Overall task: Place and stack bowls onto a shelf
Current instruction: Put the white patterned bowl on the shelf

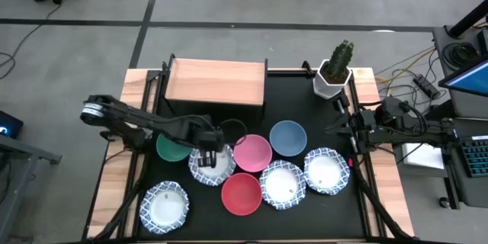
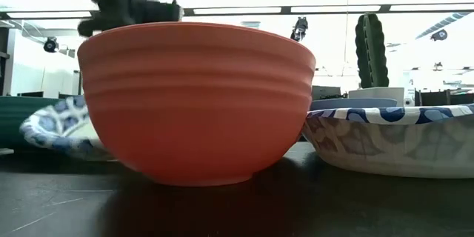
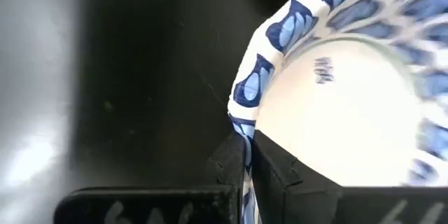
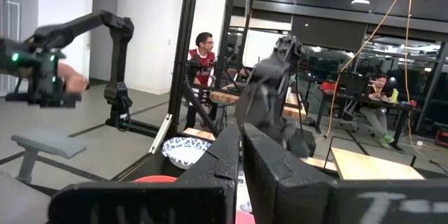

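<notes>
The left gripper (image 1: 207, 158) is working over the patterned bowl (image 1: 213, 165) that sits between the green bowl (image 1: 172, 148) and the pink bowl (image 1: 252, 152) on the black mat (image 1: 305, 110). In the left wrist view, its fingers (image 3: 227, 168) are closing on the rim of that bowl (image 3: 336, 105), one finger outside the wall and one inside, pinching the blue-patterned edge. The shelf (image 1: 216, 82) is standing bare at the far side of the mat, just beyond the green bowl. The right gripper (image 1: 352, 130) is waiting near the cactus pot (image 1: 334, 76), its fingers pressed together and holding nothing. The bowl is probably light, flexible paper, so a rim pinch is likely to let it swing or slip; a deep, square bite on the wall should be preferred. The material looks crushable, so lowering onto the board should be gentle. Neighbouring bowls are nearly touching it, leaving little clearance during the lift.
</notes>
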